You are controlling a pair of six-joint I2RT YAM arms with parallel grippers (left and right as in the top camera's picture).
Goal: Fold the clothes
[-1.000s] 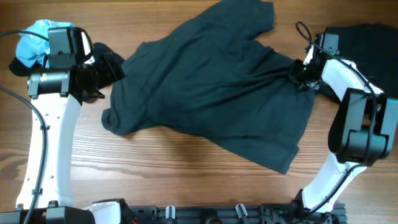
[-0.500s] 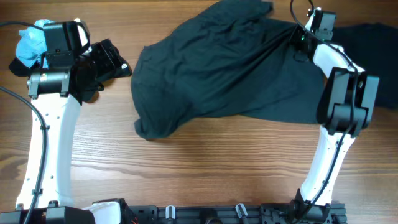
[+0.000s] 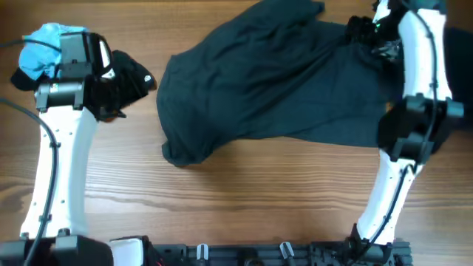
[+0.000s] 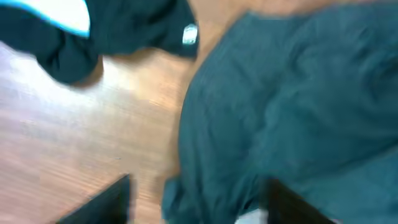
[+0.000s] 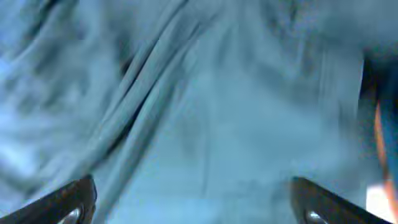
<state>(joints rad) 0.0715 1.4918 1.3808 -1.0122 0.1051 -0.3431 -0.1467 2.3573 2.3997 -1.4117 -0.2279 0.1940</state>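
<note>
Item under work: the dark T-shirt (image 3: 273,81) lies crumpled across the far middle of the table (image 3: 244,199). It runs from a bunched corner at its near left up to the far right, where my right arm reaches over it.

Right gripper (image 5: 193,186): released. I see the fingers standing wide apart over creased fabric, with nothing pinched between them.

Left gripper (image 4: 198,186): released. The fingers are apart above the shirt's left edge and the bare wood beside it, and hold nothing.

Work done: none that I can confirm. The shirt shows diagonal creases and a humped middle. I find no straight fold line and no squared outline.

Work left, in my judgement: flatten the shirt, square its hems and sleeves, then fold it. The other garments come after.

Other garments: a light blue garment (image 3: 41,46) sits at the far left behind my left arm. A black cloth (image 4: 68,59) with a small white tag (image 4: 190,34) lies near it, apart from the shirt. A further dark cloth (image 3: 460,66) shows at the right edge, partly hidden by the right arm. I cannot tell if any of these is folded.

Edges: the shirt's far portion reaches the top border of the overhead view, so I cannot see where it ends. Its near hem runs fairly straight.

Open room: the near half of the table is bare wood, enough to draw the shirt towards me. A strip of bare wood separates the left arm from the shirt's left edge.

Constraint: the right arm stands over the shirt's right side.
</note>
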